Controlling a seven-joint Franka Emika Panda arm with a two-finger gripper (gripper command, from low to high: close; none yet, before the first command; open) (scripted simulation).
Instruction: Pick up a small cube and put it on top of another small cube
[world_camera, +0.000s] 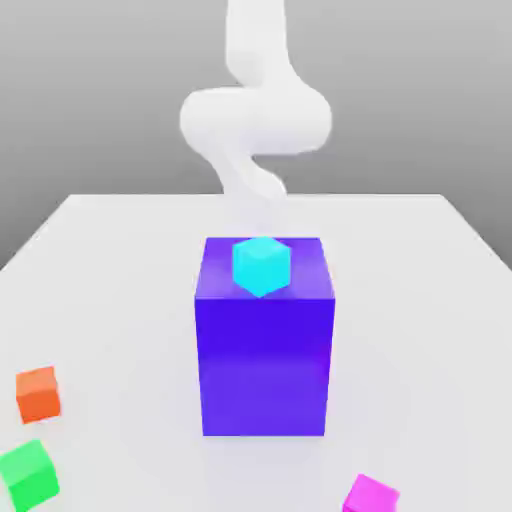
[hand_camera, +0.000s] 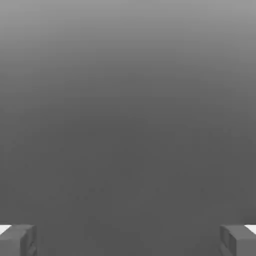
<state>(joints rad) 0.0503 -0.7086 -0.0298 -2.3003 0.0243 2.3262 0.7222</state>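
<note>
While the gripper (hand_camera: 128, 240) holds its fingers spread wide apart with nothing between them, the magenta cube (world_camera: 371, 494) lies on the white table (world_camera: 120, 270), well apart from the green cube (world_camera: 29, 474) beside the orange cube (world_camera: 38, 393).

A white bench (world_camera: 120, 260) is seen under soft light. Behind it, a plain gray wall (world_camera: 100, 90) is seen.

Magenta cube (world_camera: 371, 495) and green cube (world_camera: 29, 473) seem edge-cropped.

White arm (world_camera: 255, 110) bent upright, pincer (hand_camera: 128, 240) fingers (hand_camera: 17, 240) spread wide
</note>
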